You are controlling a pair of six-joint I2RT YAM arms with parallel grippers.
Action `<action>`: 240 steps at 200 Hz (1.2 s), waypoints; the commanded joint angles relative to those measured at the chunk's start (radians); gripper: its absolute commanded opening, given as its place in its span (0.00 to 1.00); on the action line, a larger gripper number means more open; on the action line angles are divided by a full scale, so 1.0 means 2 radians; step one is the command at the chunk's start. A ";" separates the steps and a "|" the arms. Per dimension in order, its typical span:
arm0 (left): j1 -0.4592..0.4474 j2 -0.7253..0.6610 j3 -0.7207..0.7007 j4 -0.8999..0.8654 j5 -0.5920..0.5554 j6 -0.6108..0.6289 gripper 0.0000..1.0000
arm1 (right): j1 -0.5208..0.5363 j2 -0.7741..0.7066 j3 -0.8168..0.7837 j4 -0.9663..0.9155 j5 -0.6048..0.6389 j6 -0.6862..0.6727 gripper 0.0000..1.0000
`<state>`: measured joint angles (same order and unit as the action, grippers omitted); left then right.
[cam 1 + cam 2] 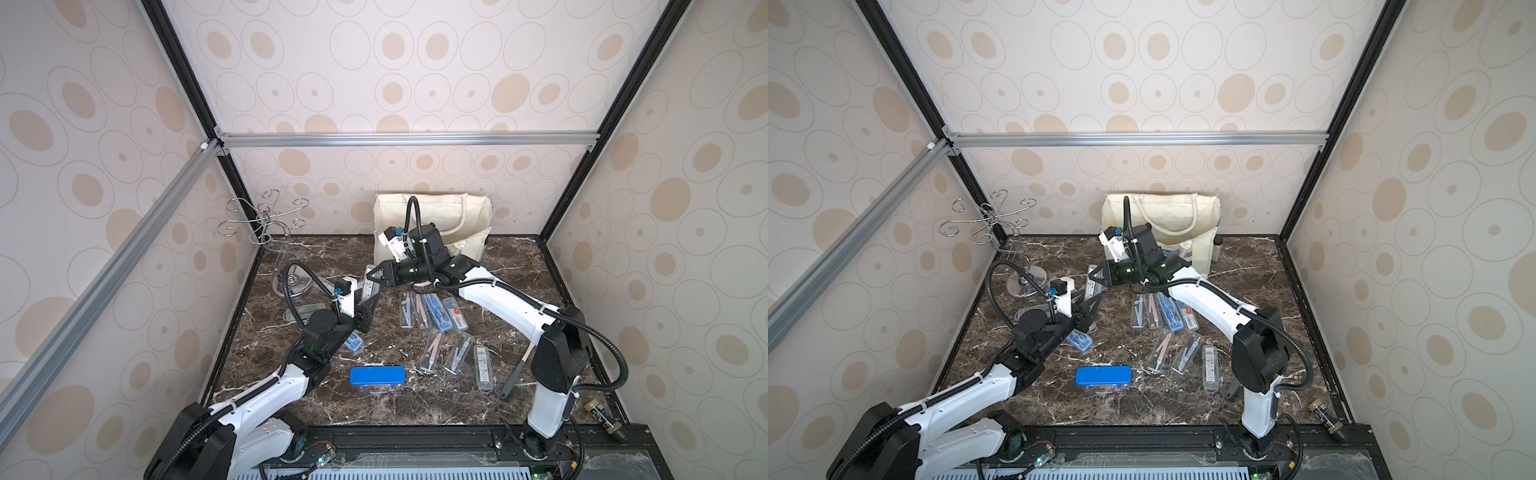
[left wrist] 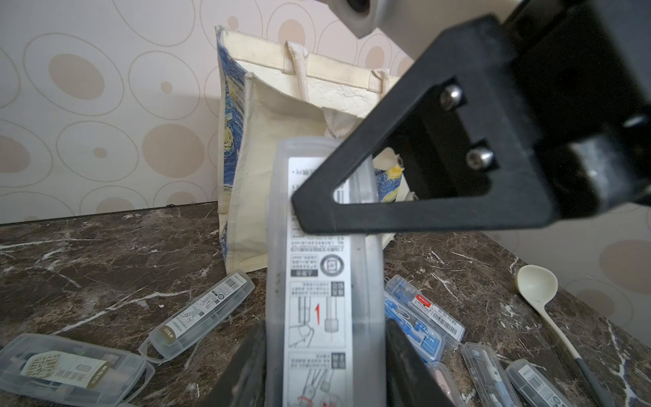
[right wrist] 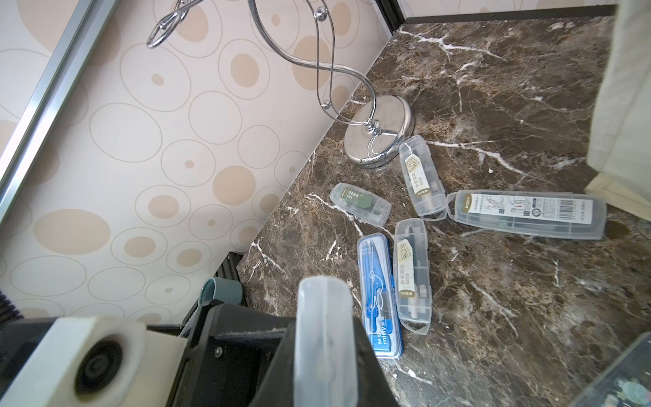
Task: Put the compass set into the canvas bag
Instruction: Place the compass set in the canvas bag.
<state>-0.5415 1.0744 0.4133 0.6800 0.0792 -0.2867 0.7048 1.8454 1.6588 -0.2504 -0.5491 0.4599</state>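
Clear plastic compass set case (image 2: 317, 282) is suspended above the marble tabletop (image 1: 415, 407) between both arms. It is outside the canvas bag (image 2: 267, 123) and near it; the bag stands upright against the rear wall. Right gripper (image 3: 324, 327): jaws closed narrowly onto the far end of the case. Left gripper (image 2: 324, 326): jaws bracket the near end at case width. Contact appears likely, but whether they press it cannot be determined.

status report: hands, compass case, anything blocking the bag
Right hand shut on far end of clear compass case. Left hand flanks near end, grip unclear. Case aloft, short of canvas bag. Right arm itself fronts the bag.
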 commanded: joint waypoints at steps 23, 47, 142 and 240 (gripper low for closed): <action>-0.002 -0.006 -0.001 0.014 -0.008 0.005 1.00 | 0.002 0.004 0.018 0.001 0.005 -0.007 0.16; -0.002 -0.012 -0.001 0.005 0.000 0.009 1.00 | 0.002 0.002 0.042 -0.027 0.028 -0.031 0.16; -0.002 -0.016 -0.022 -0.019 0.043 -0.025 1.00 | -0.058 -0.008 0.162 -0.081 0.062 -0.093 0.16; -0.002 0.046 -0.031 -0.012 0.014 -0.071 1.00 | -0.170 0.004 0.221 -0.074 0.069 -0.105 0.15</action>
<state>-0.5415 1.1309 0.3264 0.6476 0.1226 -0.3923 0.4149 1.8477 2.0682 -0.4042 -0.4255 0.2661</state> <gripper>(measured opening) 0.993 0.199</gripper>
